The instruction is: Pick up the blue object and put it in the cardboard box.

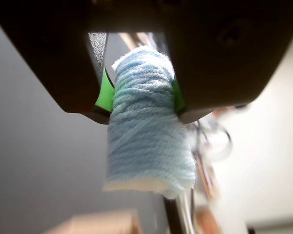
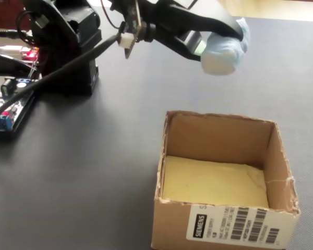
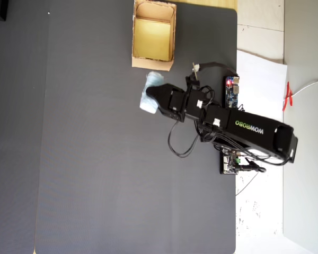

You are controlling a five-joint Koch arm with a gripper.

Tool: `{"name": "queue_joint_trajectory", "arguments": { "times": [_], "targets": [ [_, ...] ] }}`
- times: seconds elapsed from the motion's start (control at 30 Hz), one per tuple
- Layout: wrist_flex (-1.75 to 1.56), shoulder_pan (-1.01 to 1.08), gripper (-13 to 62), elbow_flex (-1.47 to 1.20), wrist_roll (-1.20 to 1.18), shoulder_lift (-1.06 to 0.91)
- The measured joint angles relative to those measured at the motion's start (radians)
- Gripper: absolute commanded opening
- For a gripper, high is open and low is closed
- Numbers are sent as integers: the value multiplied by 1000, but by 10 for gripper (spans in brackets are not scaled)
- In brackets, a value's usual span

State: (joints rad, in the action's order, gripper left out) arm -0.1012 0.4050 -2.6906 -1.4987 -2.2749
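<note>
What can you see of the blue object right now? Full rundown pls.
The blue object is a small pale-blue bundle of wound yarn, ribbed, oblong with rounded ends and a whitish fuzzy lower edge in the wrist view. The hand is shut on its upper part, green pads pressing both sides, and most of the bundle sticks out past the jaws. It hangs in the air, touching nothing else. In the fixed view it sits above and behind the cardboard box; overhead it is just outside the box's near wall, not yet over the opening.

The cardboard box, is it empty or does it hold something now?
Empty: the cardboard box shows only its bare yellowish floor; the blue object hangs outside it.
</note>
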Motion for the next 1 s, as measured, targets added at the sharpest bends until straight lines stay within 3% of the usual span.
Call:
{"name": "queue_joint_trajectory", "arguments": {
  "times": [0.33,0.57,0.6,0.77,0.83,1.0],
  "targets": [
    [14,233,-64,74,98,21],
    [74,348,-60,262,169,262],
    [75,348,27,262,169,262],
    [170,388,180,285,170,305],
    [170,391,293,285,170,325],
    [170,391,309,285,170,325]
  ]
}}
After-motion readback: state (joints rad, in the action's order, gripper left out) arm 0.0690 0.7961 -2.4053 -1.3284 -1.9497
